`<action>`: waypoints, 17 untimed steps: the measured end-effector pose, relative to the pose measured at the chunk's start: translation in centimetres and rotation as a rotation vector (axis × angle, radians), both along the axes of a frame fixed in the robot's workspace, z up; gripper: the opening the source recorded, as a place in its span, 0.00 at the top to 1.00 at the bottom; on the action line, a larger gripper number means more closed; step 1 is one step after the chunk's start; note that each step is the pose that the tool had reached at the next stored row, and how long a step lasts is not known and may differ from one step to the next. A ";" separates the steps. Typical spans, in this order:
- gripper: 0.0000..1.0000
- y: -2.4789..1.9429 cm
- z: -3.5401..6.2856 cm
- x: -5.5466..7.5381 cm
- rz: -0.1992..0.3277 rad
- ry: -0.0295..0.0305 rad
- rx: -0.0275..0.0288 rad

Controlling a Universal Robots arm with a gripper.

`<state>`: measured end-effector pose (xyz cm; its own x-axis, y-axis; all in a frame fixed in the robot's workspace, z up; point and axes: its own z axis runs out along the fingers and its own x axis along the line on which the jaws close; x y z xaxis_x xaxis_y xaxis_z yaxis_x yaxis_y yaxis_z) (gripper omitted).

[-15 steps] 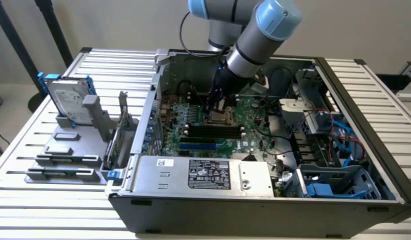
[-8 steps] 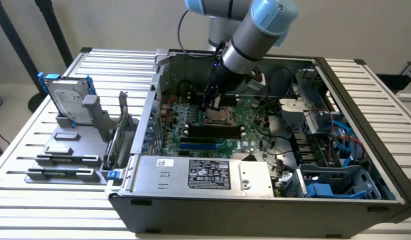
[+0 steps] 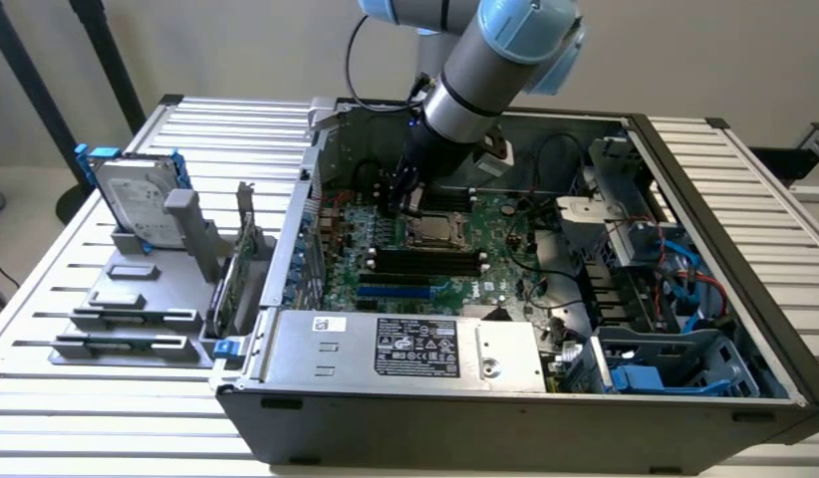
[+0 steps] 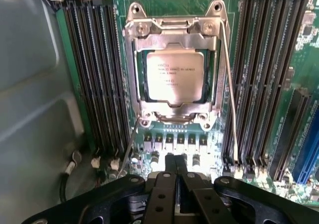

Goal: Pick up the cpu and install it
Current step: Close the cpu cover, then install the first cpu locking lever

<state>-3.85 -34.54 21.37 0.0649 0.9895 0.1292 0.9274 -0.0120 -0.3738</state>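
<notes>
The cpu (image 4: 174, 77), a small square chip with a silver-grey printed top, lies flat in its metal socket frame (image 4: 134, 69) on the green motherboard (image 4: 164, 139). In the exterior view the cpu (image 3: 437, 230) sits in the middle of the board inside the open computer case (image 3: 516, 408). My gripper (image 4: 175, 159) is shut with its two black fingers pressed together and nothing between them, hovering just off the socket's edge. From outside, the gripper (image 3: 411, 202) hangs above the board right next to the socket.
Black memory slots (image 4: 97, 74) flank the socket on both sides. The case walls, a silver power supply (image 3: 397, 344) and a drive cage (image 3: 656, 373) surround the board. A hard drive with blue rails (image 3: 128, 194) stands on a grey holder (image 3: 131, 319) at the exterior view's left.
</notes>
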 end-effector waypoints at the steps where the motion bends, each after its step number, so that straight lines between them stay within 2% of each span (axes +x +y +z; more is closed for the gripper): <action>1: 0.89 0.00 0.00 0.0 0.000 0.0000 0.0004; 17: 0.89 -0.01 0.03 -0.1 0.000 -0.0001 0.0003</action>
